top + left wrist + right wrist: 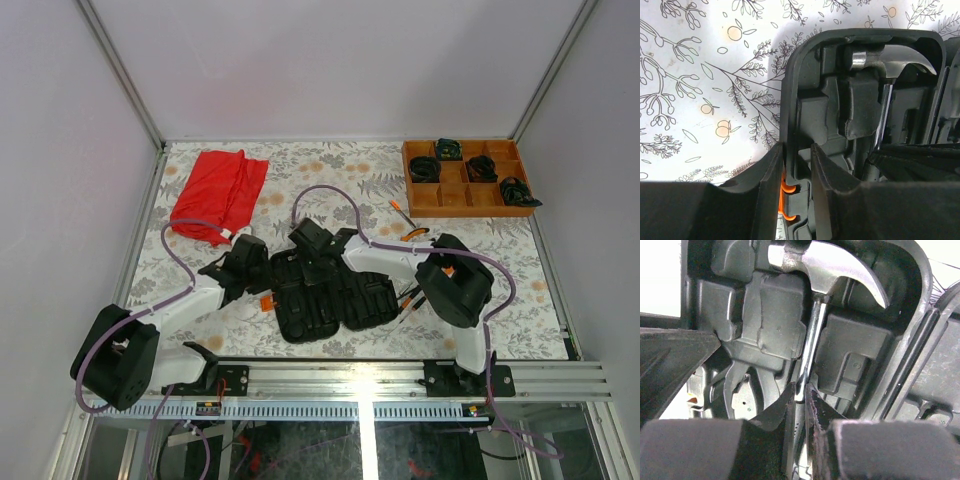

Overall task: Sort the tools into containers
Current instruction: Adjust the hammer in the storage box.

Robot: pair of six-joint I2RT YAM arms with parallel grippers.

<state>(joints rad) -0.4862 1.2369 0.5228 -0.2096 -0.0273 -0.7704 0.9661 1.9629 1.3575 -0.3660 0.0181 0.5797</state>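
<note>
The black tool case [300, 315] lies open in the middle of the table. In the left wrist view my left gripper [797, 155] is shut on the case's left wall [790, 90], just above the orange latch [785, 192]. The silver-headed hammer [825, 265] lies in a moulded slot of the case. My right gripper [802, 390] is shut on its thin shaft [812, 335]. In the top view the right gripper [315, 245] sits over the case's far half. A thin screwdriver [403, 213] lies on the cloth beyond the right arm. Orange-handled tools [410, 298] show at the case's right side.
A red cloth [220, 190] is bunched at the back left. An orange-brown wooden tray [462, 212] with black coiled bundles [481, 167] stands at the back right. White walls close in both sides; a metal rail [400, 372] runs along the near edge.
</note>
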